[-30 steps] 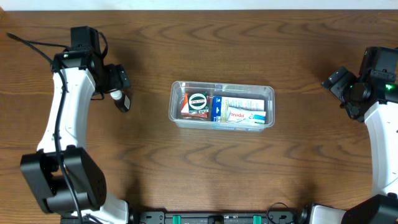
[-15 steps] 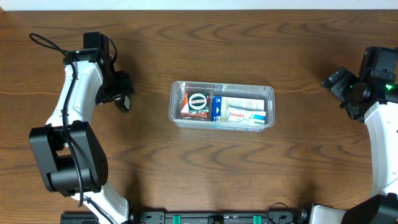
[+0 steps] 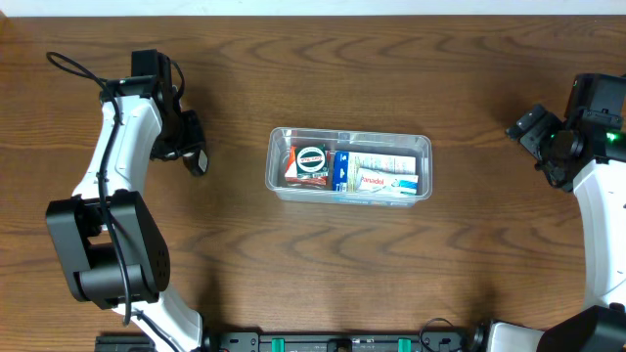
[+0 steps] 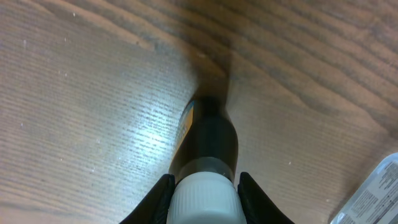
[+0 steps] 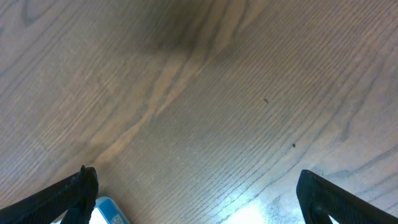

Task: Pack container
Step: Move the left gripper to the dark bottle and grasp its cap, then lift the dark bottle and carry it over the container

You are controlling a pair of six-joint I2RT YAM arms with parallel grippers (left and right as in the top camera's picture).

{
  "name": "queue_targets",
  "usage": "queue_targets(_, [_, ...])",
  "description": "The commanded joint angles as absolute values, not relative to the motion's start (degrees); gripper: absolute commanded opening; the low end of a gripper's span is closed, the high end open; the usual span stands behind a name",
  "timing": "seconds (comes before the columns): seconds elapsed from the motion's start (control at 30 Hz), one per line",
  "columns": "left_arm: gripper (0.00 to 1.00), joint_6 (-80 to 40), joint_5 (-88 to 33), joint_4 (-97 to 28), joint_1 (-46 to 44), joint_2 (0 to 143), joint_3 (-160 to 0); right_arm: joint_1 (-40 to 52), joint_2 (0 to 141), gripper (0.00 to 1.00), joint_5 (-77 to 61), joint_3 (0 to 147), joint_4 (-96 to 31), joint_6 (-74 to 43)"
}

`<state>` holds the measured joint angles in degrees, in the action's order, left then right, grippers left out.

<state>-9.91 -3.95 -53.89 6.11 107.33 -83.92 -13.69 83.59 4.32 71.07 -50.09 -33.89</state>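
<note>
1 dark, white-capped small bottle (image 4: 208,140) is clamped in my left claw (image 4: 205,190), well left of the clear rectangular plastic container (image 3: 349,132) at the middle of the table (image 3: 323,264), while my right claw (image 5: 196,180) gapes empty, so next, I reckon, I carry the bottle over and lower it inside.

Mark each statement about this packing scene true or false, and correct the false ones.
1. The left gripper is shut on a dark bottle with a white cap. True.
2. The container is empty. False: several small boxes lie in it.
3. The right gripper is open, with nothing between its fingers. True.
4. The bottle lies inside the container. False: it is outside, off to the container's left, held by the left gripper.
</note>
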Motion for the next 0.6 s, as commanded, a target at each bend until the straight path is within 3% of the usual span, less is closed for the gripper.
queue_targets(0.0, [0.19, -10.0, -3.9, -55.8, 6.1, 107.7, -84.7, -14.3, 83.6, 0.99, 4.5, 71.3, -50.2, -34.2])
queue_targets(0.33, [0.19, -9.6, -4.8, -68.2, 5.5, 104.5, -94.7, -14.3, 83.6, 0.99, 4.5, 71.3, -50.2, -34.2])
queue_targets(0.57, [0.19, -7.4, -14.3, -74.0, 0.9, 100.4, -101.5, -14.3, 83.6, 0.99, 4.5, 71.3, -50.2, -34.2])
